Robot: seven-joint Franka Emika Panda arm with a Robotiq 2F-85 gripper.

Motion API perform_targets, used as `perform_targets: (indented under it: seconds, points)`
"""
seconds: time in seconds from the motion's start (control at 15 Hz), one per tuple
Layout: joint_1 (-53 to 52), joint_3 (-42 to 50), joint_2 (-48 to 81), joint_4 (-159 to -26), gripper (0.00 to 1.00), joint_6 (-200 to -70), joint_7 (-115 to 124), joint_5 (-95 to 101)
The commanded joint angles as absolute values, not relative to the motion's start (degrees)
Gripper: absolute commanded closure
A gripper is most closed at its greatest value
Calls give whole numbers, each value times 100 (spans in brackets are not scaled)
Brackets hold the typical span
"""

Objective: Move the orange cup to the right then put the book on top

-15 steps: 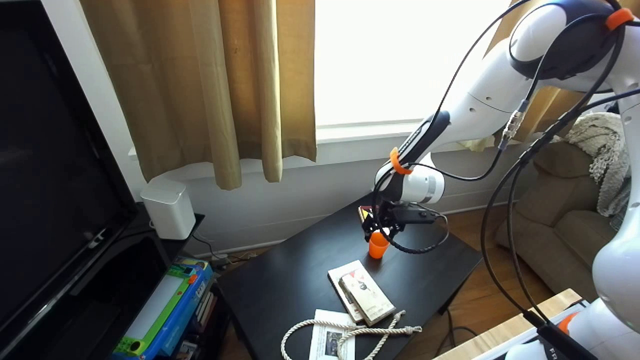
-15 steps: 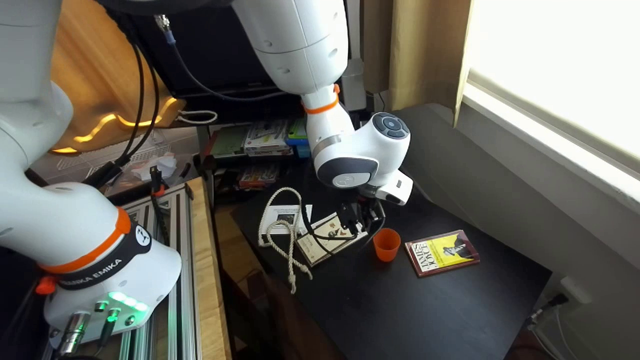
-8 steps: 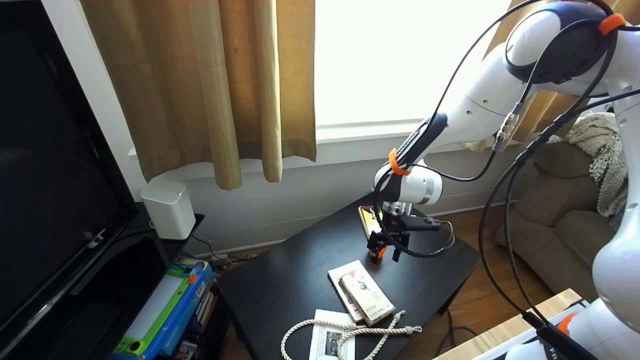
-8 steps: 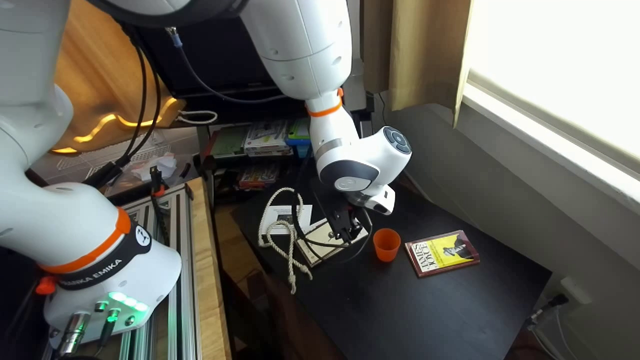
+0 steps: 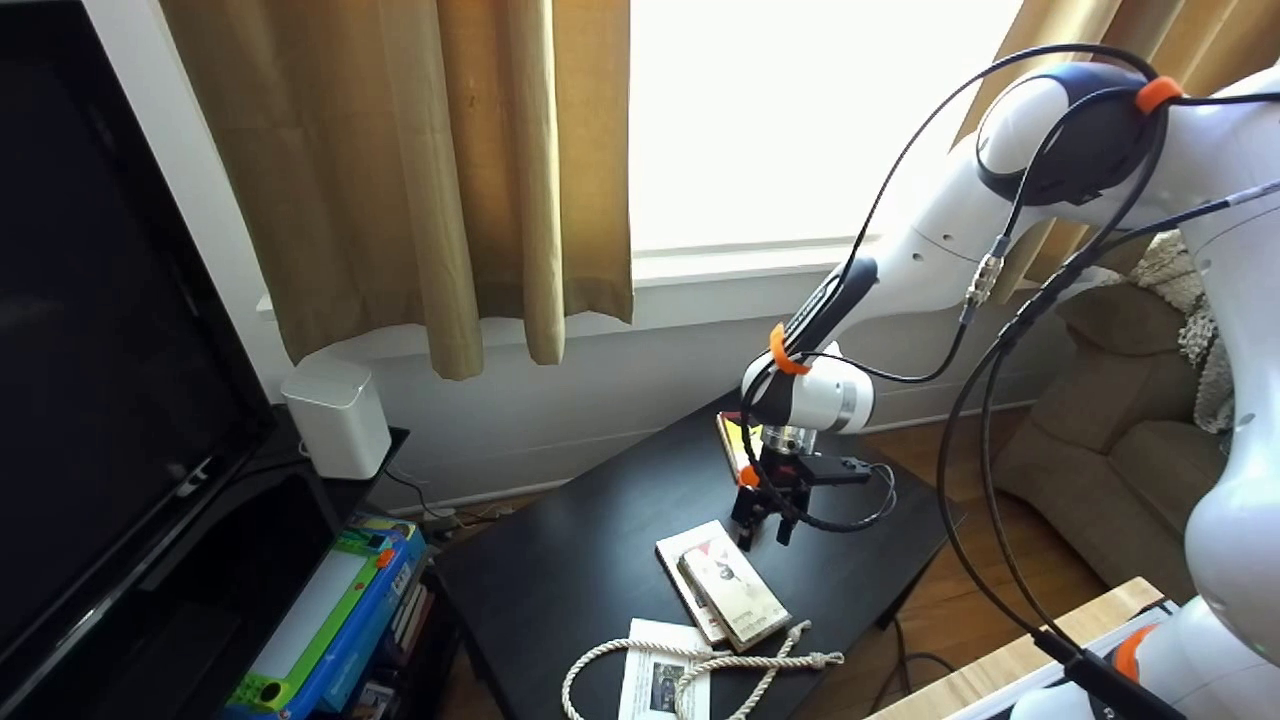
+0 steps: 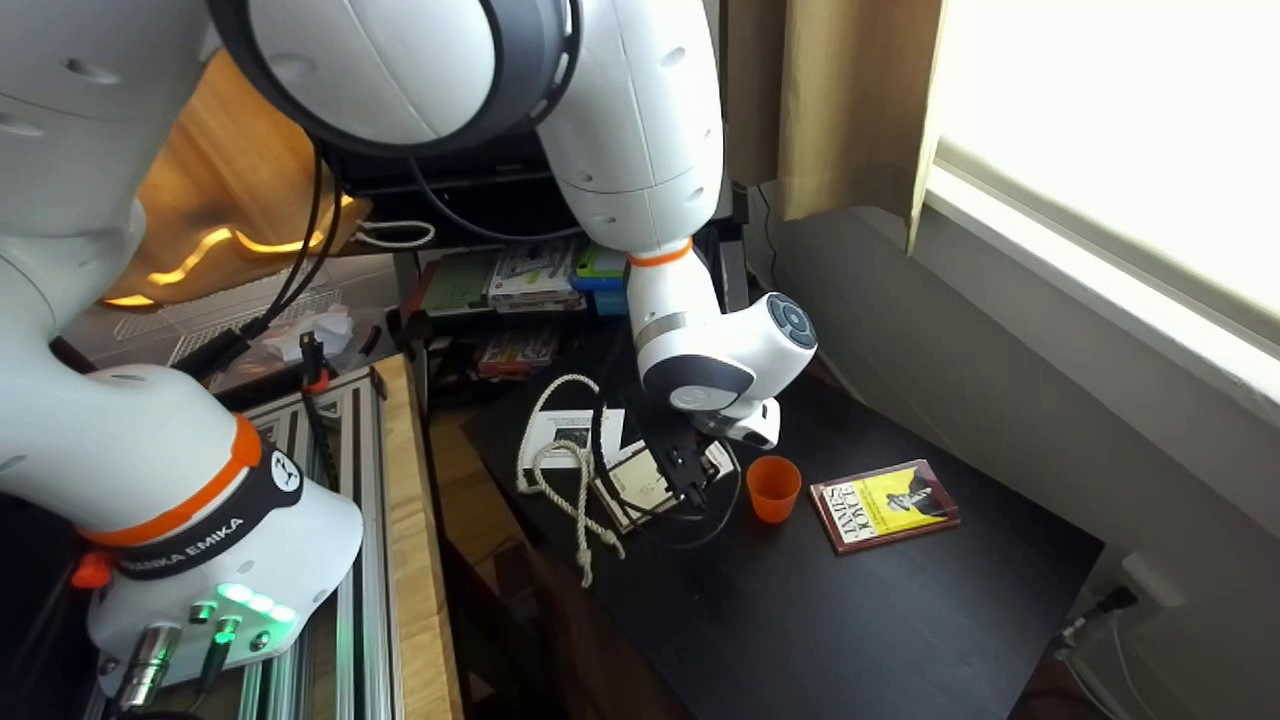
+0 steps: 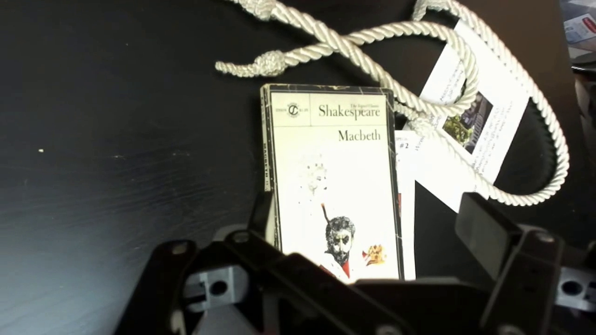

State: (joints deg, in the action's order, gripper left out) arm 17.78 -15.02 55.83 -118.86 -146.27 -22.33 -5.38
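Jaws spread wide near Macbeth book (image 7: 335, 172), orange cup (image 6: 773, 492) upright nearby on black table (image 6: 880, 630)

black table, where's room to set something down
In an exterior view, the tabletop is bare below the orange cup and James Joyce book; also from the stacked books toward the TV. Crowded: where rope, paper and stacked books bunch.

Smooth plastic cup (image 6: 773, 492), ropy-textured cord (image 7: 364, 63)
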Motion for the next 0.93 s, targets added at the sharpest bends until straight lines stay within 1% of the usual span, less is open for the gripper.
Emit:
perform_targets:
  seconds: [0.0, 0.13, 0.6, 0.87]
  points:
    - [1708, -1455, 5561, -11861, 0, -14604, -2289, -624]
    - [1842, -1541, 5724, -11760, 0, -14618, -2432, -687]
    - [1767, -1525, 6277, -11512, 0, -14877, -2581, -632]
    - [1584, -1386, 6539, -11394, 0, -15502, -2480, -493]
